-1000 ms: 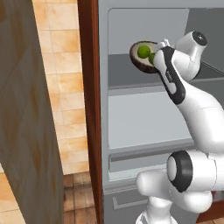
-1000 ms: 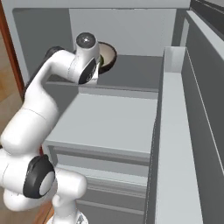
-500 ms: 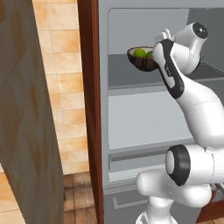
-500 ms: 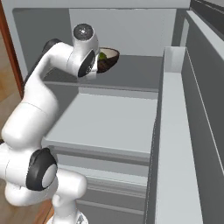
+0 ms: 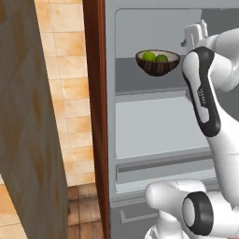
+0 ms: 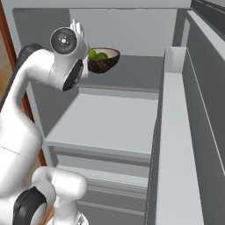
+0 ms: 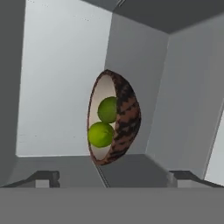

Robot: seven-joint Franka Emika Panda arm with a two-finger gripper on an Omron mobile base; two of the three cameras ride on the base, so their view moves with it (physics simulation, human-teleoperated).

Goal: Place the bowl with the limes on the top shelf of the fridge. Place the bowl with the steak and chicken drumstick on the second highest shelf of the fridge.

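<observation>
Here the white arm [image 5: 205, 93] reaches up into the fridge [image 6: 132, 114], hand rolled sideways, and the gripper [image 7: 112, 177] stands spread wide, gripping nothing. Just beyond it, one bowl with the limes [image 5: 157, 61] sits upright, mouth upward, on the top shelf of the fridge [image 5: 140, 79], holding two limes [image 7: 101, 133].

One bowl with the limes [image 5: 158, 62] on top shelf of the fridge [image 5: 140, 77]. Two limes [image 7: 105, 122] inside it, side by side, both green. One fridge [image 6: 132, 26], open before me. Two flat shelves counted: dark top one, paler shelf [image 5: 158, 126] below it. Under those, one drawer front [image 5: 163, 169] seen plainly; lower part mostly hidden behind my arm, cannot count more. One brown wooden cabinet edge [image 5: 93, 116] left of fridge. My claw [image 7: 113, 178]: one, two finger tips [image 7: 43, 178].
</observation>
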